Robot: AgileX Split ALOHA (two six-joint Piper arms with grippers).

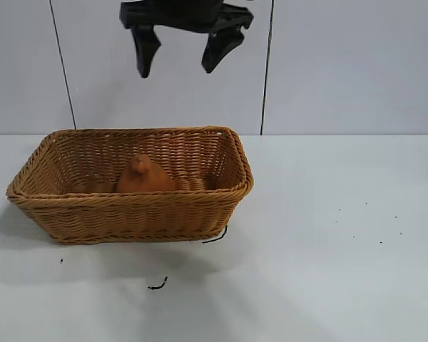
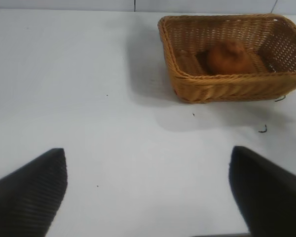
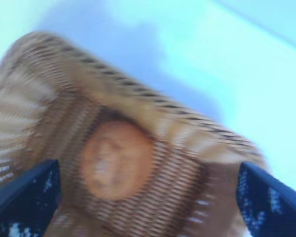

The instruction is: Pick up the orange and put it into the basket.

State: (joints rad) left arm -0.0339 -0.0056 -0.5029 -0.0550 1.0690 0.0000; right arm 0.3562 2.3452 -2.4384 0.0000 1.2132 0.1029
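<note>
The orange [image 1: 144, 177] lies inside the wicker basket [image 1: 128, 205], near the middle of its floor, pointed top up. My right gripper [image 1: 176, 70] hangs open and empty high above the basket, well apart from it. In the right wrist view its open gripper [image 3: 148, 165] looks down on the orange [image 3: 116, 160] in the basket [image 3: 202, 136]. My left gripper [image 2: 147, 153] is open and empty over bare table, far from the basket [image 2: 227, 85] and the orange [image 2: 229, 58]; it does not show in the exterior view.
The basket stands on the left half of a white table [image 1: 328, 249]. Two small black scraps [image 1: 157, 285] lie on the table by the basket's front right corner. A pale wall with dark vertical seams stands behind.
</note>
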